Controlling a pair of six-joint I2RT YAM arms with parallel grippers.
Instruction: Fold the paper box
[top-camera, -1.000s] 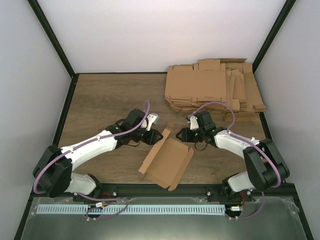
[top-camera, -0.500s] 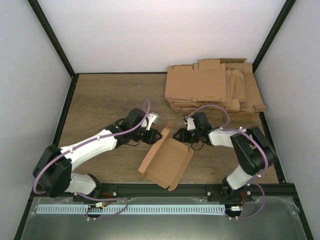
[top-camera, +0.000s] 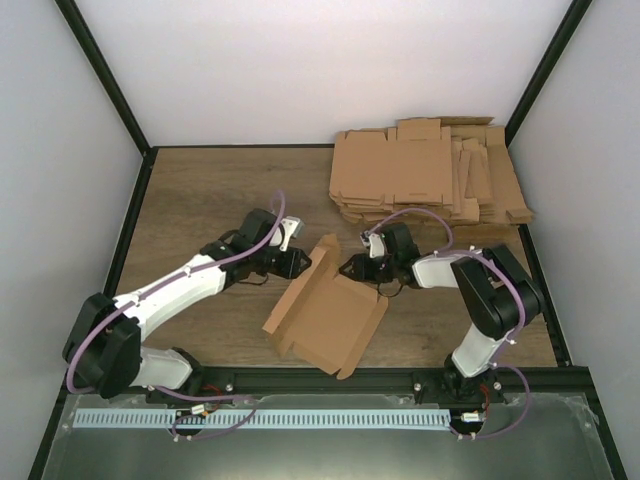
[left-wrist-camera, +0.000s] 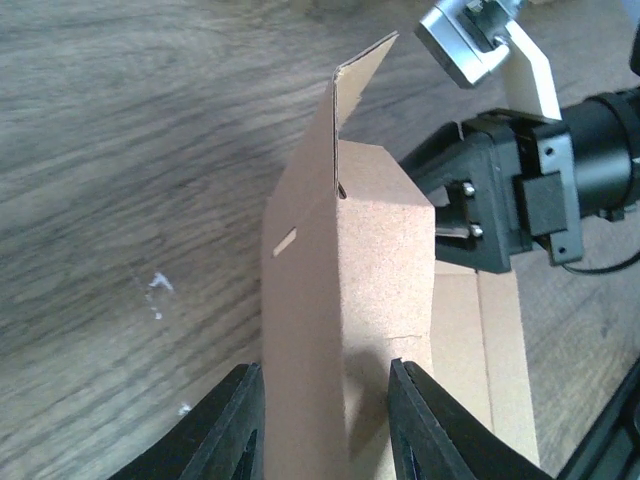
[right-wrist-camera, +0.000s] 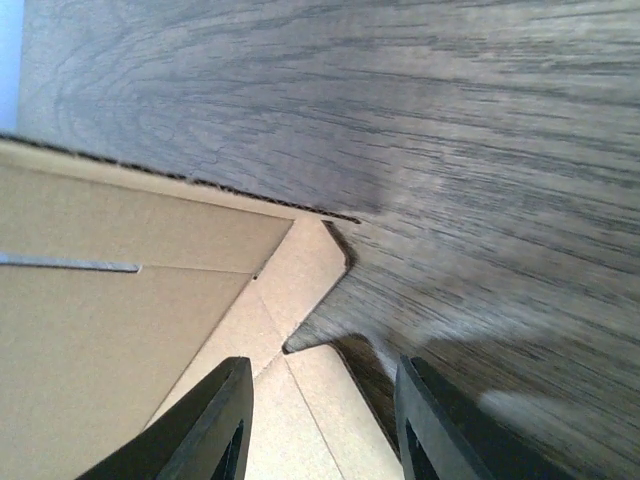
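Left claw (left-wrist-camera: 322, 368) half-open at raised flap (left-wrist-camera: 345, 250) of paper box (top-camera: 330, 320) — right claw (right-wrist-camera: 322, 365) half-open over box corner.

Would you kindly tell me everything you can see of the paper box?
The paper box is one plain brown cardboard blank with creases, slits and tabs, lying mostly flat on the wooden table. Its left side wall stands folded up, between the left pincer's open fingers; the right pincer stands open at its far corner.

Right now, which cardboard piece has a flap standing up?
The single paper box at front centre; one side flap stands up, while the others lie flat in the pile at far right.
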